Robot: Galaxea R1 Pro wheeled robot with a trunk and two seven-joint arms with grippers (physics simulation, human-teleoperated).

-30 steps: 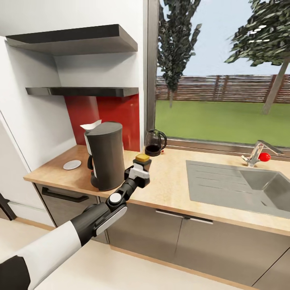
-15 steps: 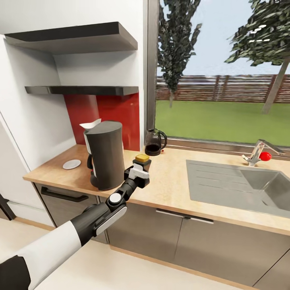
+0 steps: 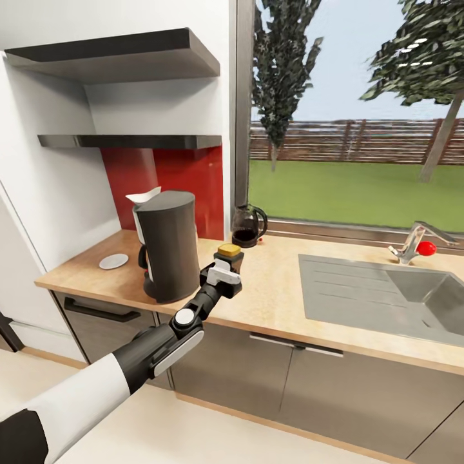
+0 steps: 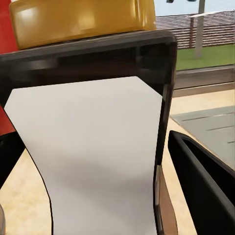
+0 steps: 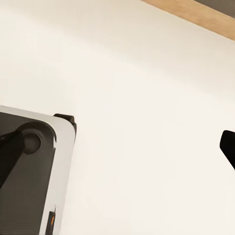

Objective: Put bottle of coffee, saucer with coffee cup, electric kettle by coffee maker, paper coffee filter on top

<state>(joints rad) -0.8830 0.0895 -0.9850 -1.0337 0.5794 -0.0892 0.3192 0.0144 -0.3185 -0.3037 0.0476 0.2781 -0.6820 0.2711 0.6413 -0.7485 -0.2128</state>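
Note:
The coffee maker (image 3: 169, 248) stands on the kitchen countertop (image 3: 270, 303), with the paper coffee filter (image 3: 144, 195) poking up from its top. Just right of the machine, my left gripper (image 3: 225, 267) is shut on the bottle of coffee (image 3: 228, 252). In the left wrist view the bottle's white label (image 4: 93, 156) and yellow cap (image 4: 78, 17) sit between my dark fingers (image 4: 205, 191). The white saucer (image 3: 114, 261) lies left of the machine. By the window stands the electric kettle (image 3: 248, 227). The kitchen shelf (image 3: 129, 140) is bare. My right gripper (image 5: 122, 147) hangs open over pale floor.
A grey sink (image 3: 386, 296) with a faucet (image 3: 415, 241) is set into the worktop at the right. A thicker dark shelf (image 3: 122, 55) hangs above the thin one. A red backsplash (image 3: 193, 187) backs the machine. Grey drawer fronts (image 3: 103, 322) run below the counter.
The whole picture has shifted slightly, so the camera has moved. My left gripper and the bottle keep their place beside the coffee maker.

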